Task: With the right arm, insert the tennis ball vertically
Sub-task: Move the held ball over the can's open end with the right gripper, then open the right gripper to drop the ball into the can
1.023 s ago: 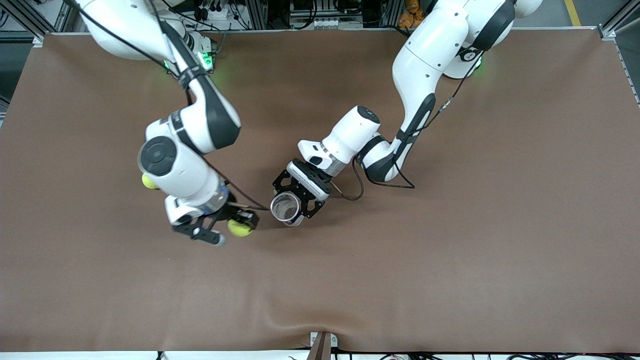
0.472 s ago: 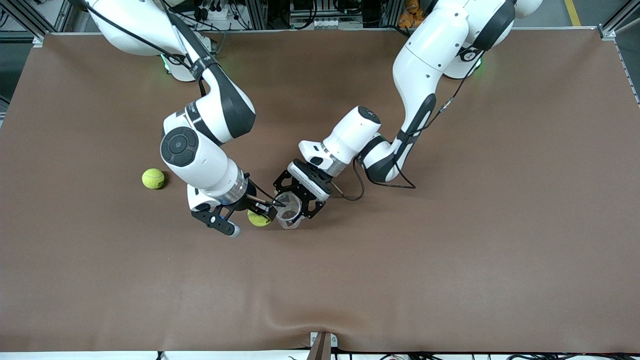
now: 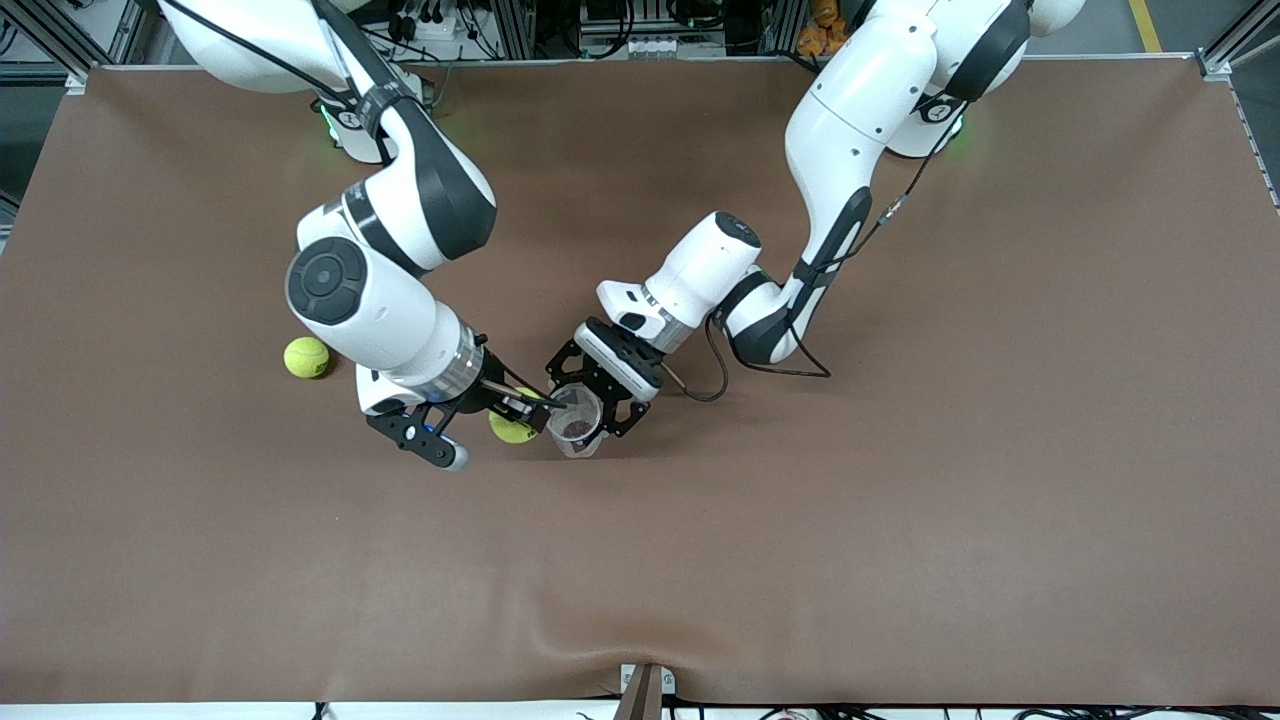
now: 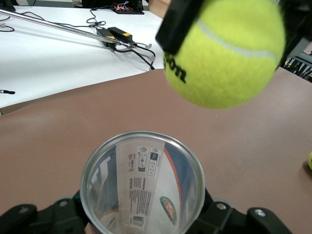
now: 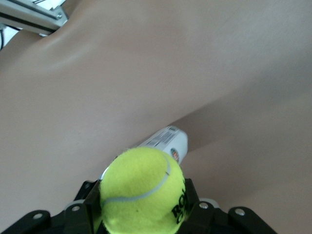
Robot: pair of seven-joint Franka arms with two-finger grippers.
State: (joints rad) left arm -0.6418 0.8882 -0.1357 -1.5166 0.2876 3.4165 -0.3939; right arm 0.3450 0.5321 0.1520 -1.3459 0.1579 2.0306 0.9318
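Here, tennis ball (image 3: 512, 428) beside can (image 3: 577, 420) rim.

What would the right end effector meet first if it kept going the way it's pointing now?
Probably the open rim of the clear plastic tube held by the left end effector; the right end effector grips a yellow-green tennis ball beside it.

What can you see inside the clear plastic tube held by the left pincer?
The clear plastic tube holds no ball: only its printed label shows through the wall. Its bottom end is hidden. The yellow tennis ball in the right pincer hangs just outside its mouth.
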